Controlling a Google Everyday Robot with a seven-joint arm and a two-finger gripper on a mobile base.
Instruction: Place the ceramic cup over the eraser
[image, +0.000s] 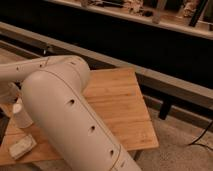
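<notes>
We log the small off-white ceramic cup (21, 116) upright at the left end of the wooden table (120, 95), the whitish rectangular eraser (22, 146) lying near it, toward the front edge. The gripper (9, 94) sits just above the cup, partly behind the cream robot arm (65, 115); its state we cannot tell.

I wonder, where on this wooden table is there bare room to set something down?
The right half of the table, between the arm and its right edge, is bare. The left front corner is crowded: the ceramic cup, the eraser before it, the gripper at the left edge above the cup.
</notes>
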